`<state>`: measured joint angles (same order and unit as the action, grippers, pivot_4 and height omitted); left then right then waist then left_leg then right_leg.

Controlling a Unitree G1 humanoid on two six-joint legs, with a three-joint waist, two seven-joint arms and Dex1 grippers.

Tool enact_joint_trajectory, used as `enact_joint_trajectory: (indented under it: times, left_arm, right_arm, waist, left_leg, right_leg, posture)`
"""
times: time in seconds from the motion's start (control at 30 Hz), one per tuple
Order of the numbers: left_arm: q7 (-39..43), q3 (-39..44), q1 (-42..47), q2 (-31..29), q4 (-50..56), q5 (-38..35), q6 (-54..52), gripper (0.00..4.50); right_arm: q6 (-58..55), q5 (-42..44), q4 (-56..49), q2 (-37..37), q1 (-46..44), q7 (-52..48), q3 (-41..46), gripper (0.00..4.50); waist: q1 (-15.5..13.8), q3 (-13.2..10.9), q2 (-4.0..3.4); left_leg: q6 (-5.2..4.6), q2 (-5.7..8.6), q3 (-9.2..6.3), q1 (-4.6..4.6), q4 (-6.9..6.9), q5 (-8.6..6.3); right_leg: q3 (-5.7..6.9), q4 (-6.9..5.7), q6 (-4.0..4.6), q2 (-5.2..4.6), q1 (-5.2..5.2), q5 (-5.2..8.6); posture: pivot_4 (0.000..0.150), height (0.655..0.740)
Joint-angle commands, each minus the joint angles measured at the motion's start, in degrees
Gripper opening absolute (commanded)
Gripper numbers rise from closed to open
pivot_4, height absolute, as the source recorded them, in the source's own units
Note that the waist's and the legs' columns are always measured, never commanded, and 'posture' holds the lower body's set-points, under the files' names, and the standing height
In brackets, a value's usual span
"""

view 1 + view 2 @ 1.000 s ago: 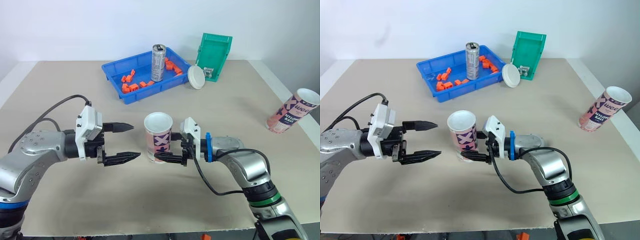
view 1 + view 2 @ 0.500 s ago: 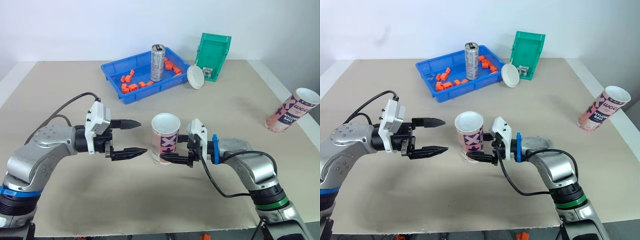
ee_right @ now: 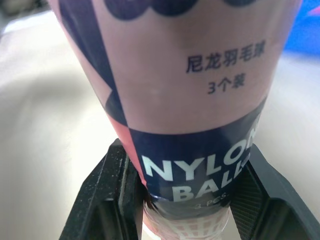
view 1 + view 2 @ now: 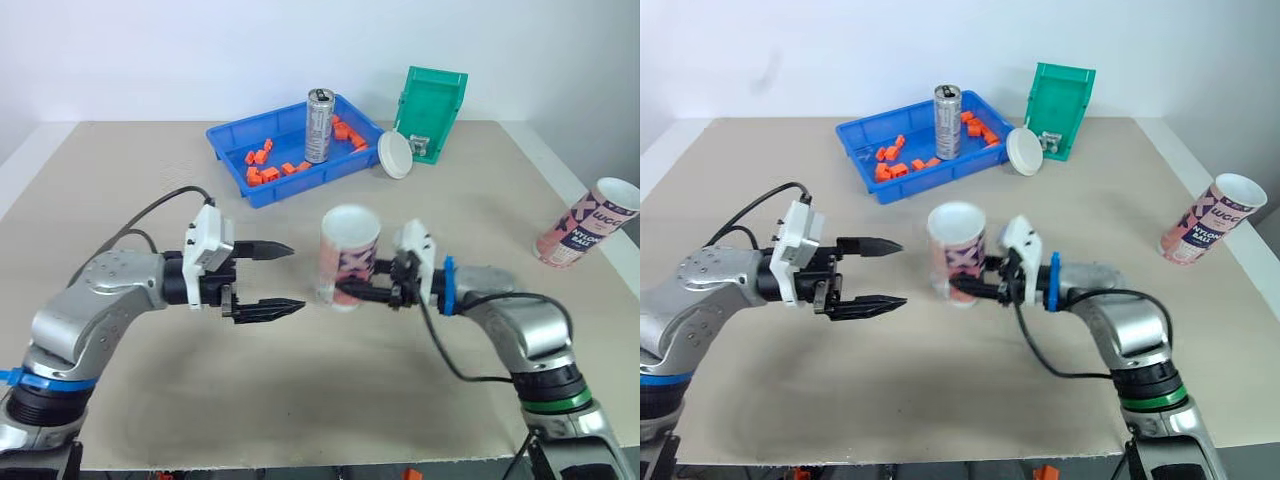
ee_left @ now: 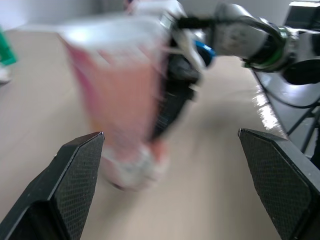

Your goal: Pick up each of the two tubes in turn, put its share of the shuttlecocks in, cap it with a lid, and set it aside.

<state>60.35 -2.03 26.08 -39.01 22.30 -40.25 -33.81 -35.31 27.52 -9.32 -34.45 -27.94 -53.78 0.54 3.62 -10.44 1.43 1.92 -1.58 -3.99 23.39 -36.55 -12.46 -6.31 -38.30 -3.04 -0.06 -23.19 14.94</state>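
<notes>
A pink and navy tube (image 4: pixel 348 262) with a white top is held upright just above the middle of the table, and my right gripper (image 4: pixel 346 291) is shut on its lower part. In the right wrist view the black fingers (image 3: pixel 107 195) press both sides of the tube's base (image 3: pixel 190 100). To the tube's left my left gripper (image 4: pixel 295 278) is open, tips pointing at the tube and a little apart from it. Its wrist view shows the tube (image 5: pixel 120 100) blurred between the wide-spread fingers. A second tube (image 4: pixel 587 222) stands at the table's right edge. A white lid (image 4: pixel 395 155) rests against the green bin.
At the back stands a blue tray (image 4: pixel 232 140) holding small orange pieces and a silver can (image 4: pixel 318 125). A green bin (image 4: pixel 432 110) is tilted up beside it. Bare table lies in front of both arms.
My right gripper has carried the tube to the right and farther from me. My left gripper has followed rightward, still open, staying just left of the tube.
</notes>
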Motion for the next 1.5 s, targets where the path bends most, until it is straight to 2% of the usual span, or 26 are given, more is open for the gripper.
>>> enact_joint_trajectory:
  times: [0.03, 0.17, 0.4, 0.6, 0.83, 1.03, 1.07, 1.1, 1.17, 1.2, 1.5]
  left_arm:
    - [0.6, -1.2, 2.6, 1.4, -1.8, 1.6, 2.1, 4.5]
    - [1.1, -3.4, 6.4, 6.2, -6.8, 3.2, 4.2, 4.5]
    - [2.1, -6.0, 11.3, 14.0, -14.7, 5.7, 7.3, 4.5]
    - [2.6, -6.5, 14.3, 19.6, -21.3, 7.2, 10.0, 4.5]
    - [3.4, -6.4, 14.7, 21.5, -23.5, 8.2, 11.4, 4.5]
    - [3.9, -6.2, 14.4, 21.6, -23.4, 8.8, 11.4, 4.5]
    - [4.0, -6.1, 14.4, 21.6, -23.4, 8.8, 11.4, 4.5]
    - [4.0, -6.0, 14.3, 21.6, -23.3, 8.8, 11.3, 4.5]
    - [4.1, -6.0, 14.2, 21.5, -23.1, 8.9, 11.3, 4.5]
    - [4.1, -6.0, 14.2, 21.5, -23.1, 8.9, 11.3, 4.5]
    - [4.5, -5.6, 14.2, 20.8, -22.8, 8.6, 10.9, 4.5]
  right_arm:
    - [1.4, 1.3, 2.8, -2.0, -1.1, 3.3, 8.3, 2.3]
    - [3.9, -0.8, 9.0, -4.9, 1.3, 9.4, 17.3, 2.3]
    - [8.9, -4.3, 16.4, -5.5, 4.7, 17.2, 23.3, 2.3]
    - [12.8, -7.6, 21.7, -5.0, 5.7, 20.4, 22.2, 2.3]
    - [16.0, -10.1, 28.3, -4.7, 5.3, 22.2, 21.2, 2.3]
    - [12.2, -7.6, 29.8, -5.1, 7.1, 18.0, 20.5, 2.3]
    - [10.9, -6.8, 30.0, -5.0, 7.3, 17.1, 20.6, 2.91]
    - [11.0, -7.7, 30.6, -5.3, 7.8, 17.0, 19.9, 3.13]
    - [10.8, -7.1, 31.8, -5.3, 7.9, 16.5, 20.5, 4.22]
    - [10.9, -7.3, 32.6, -5.5, 7.8, 16.8, 20.7, 4.44]
    - [11.5, -9.1, 34.8, -7.6, 8.7, 16.0, 19.7, 4.44]
  waist:
    - [-0.2, 0.0, 0.0]
    - [-0.9, 0.0, 0.0]
    - [-0.8, 0.0, -0.04]
    - [-0.9, 0.0, -0.14]
    - [-0.8, 0.1, -0.17]
    - [-0.8, 0.1, -0.16]
    - [-0.8, 0.1, -0.16]
    - [-0.8, 0.1, -0.12]
    - [-0.8, 0.1, -0.12]
    - [-0.8, 0.1, -0.16]
    - [-0.9, 0.1, -0.28]
  left_leg:
    - [0.0, 0.0, 0.0, -0.01, 0.0, 0.0]
    - [0.0, 0.02, 0.01, 0.0, 0.0, 0.0]
    - [-0.01, 0.06, 0.09, 0.0, 0.02, 0.0]
    - [-0.05, 0.06, 0.13, -0.05, -0.01, 0.03]
    - [-0.05, 0.08, 0.18, -0.07, -0.03, 0.04]
    - [-0.04, 0.08, 0.17, -0.13, -0.16, 0.04]
    - [-0.04, 0.08, 0.17, -0.15, -0.16, 0.04]
    - [-0.04, 0.08, 0.16, -0.18, -0.16, 0.04]
    - [-0.04, 0.07, 0.15, -0.19, -0.15, 0.04]
    - [-0.04, 0.07, 0.15, -0.19, -0.15, 0.04]
    - [-0.03, 0.09, 0.2, -0.2, -0.21, 0.07]
  right_leg:
    - [0.0, 0.0, 0.0, 0.0, 0.01, 0.0]
    - [-0.02, 0.0, 0.07, 0.0, 0.0, -0.04]
    - [-0.13, 0.0, 0.08, -0.02, 0.0, -0.04]
    - [-0.16, -0.01, 0.04, 0.0, 0.03, -0.12]
    - [-0.24, -0.02, 0.01, 0.0, 0.04, -0.15]
    - [-0.23, 0.0, -0.1, -0.01, 0.19, -0.2]
    - [-0.23, 0.0, -0.12, 0.0, 0.22, -0.19]
    - [-0.22, 0.0, -0.14, 0.0, 0.25, -0.17]
    - [-0.22, 0.01, -0.14, 0.02, 0.27, -0.17]
    - [-0.22, 0.01, -0.13, 0.02, 0.26, -0.17]
    - [-0.28, 0.02, -0.34, 0.01, 0.29, -0.16]
  posture:
    - [0.15, 0.74]
    - [0.15, 0.74]
    - [0.15, 0.74]
    - [0.15, 0.74]
    - [0.15, 0.74]
    - [0.15, 0.74]
    - [0.15, 0.74]
    - [0.15, 0.74]
    - [0.15, 0.74]
    - [0.15, 0.74]
    - [0.15, 0.74]
